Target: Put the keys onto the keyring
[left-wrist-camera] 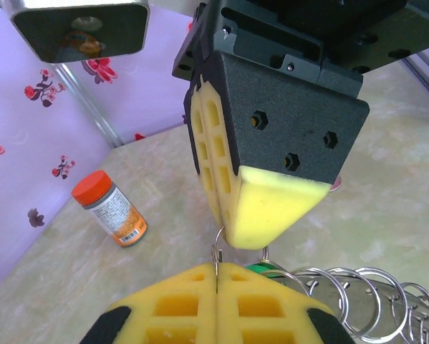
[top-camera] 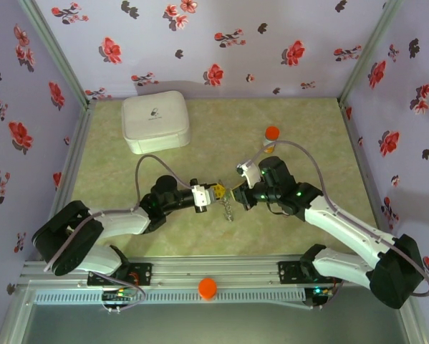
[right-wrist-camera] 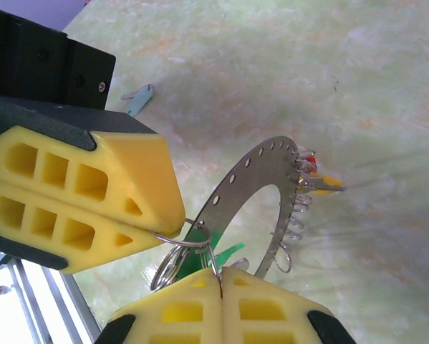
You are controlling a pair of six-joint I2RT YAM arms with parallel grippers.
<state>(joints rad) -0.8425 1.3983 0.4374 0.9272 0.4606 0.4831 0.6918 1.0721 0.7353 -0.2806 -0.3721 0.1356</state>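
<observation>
My left jaws and right jaws both clench a thin loop of the keyring (right-wrist-camera: 247,178) between them, so uneven pulling could wrench it free.

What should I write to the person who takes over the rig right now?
Left pincer: shut on a small ring of the keyring.
Right pincer: shut on it too, close beside; the keyring is held between them.
Red key and yellow key hang on the keyring.
Green key sits by the pincers; attachment unclear.
Teal key lies loose on the table.
Left to do: thread the teal key, check the green.
</observation>
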